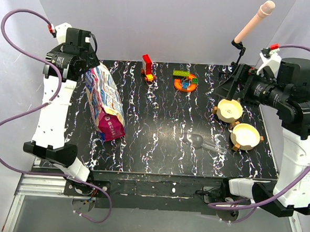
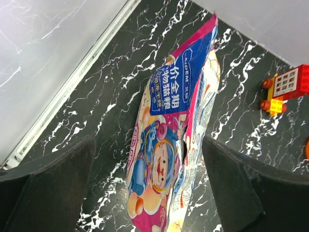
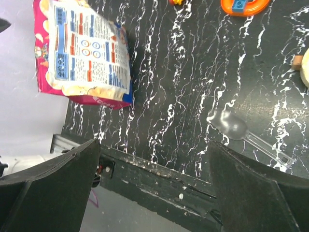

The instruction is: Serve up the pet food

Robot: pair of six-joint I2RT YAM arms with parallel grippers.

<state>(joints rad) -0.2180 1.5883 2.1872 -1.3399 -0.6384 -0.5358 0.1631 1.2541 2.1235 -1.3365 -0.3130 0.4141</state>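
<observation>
A glossy pink, white and blue printed bag (image 1: 106, 102) lies flat on the left of the black marbled table (image 1: 158, 153). The pet food itself is hidden; no kibble shows. My left gripper (image 1: 87, 64) hovers open above the bag's far end. In the left wrist view the bag (image 2: 169, 145) runs between the wide-apart fingers (image 2: 48, 188) without touching them. My right gripper (image 1: 226, 89) hangs open at the right rear, next to two cream bowls (image 1: 229, 109) (image 1: 246, 136), and holds nothing. A clear plastic scoop (image 1: 201, 141) lies in front of the bowls; the scoop (image 3: 227, 123) also shows in the right wrist view.
A red toy block piece (image 1: 147, 67) and an orange ring of coloured blocks (image 1: 184, 82) sit at the table's back. A pink microphone (image 1: 255, 19) stands at the back right. The near table edge (image 3: 159, 169) lies well in front of my right gripper (image 3: 154, 188).
</observation>
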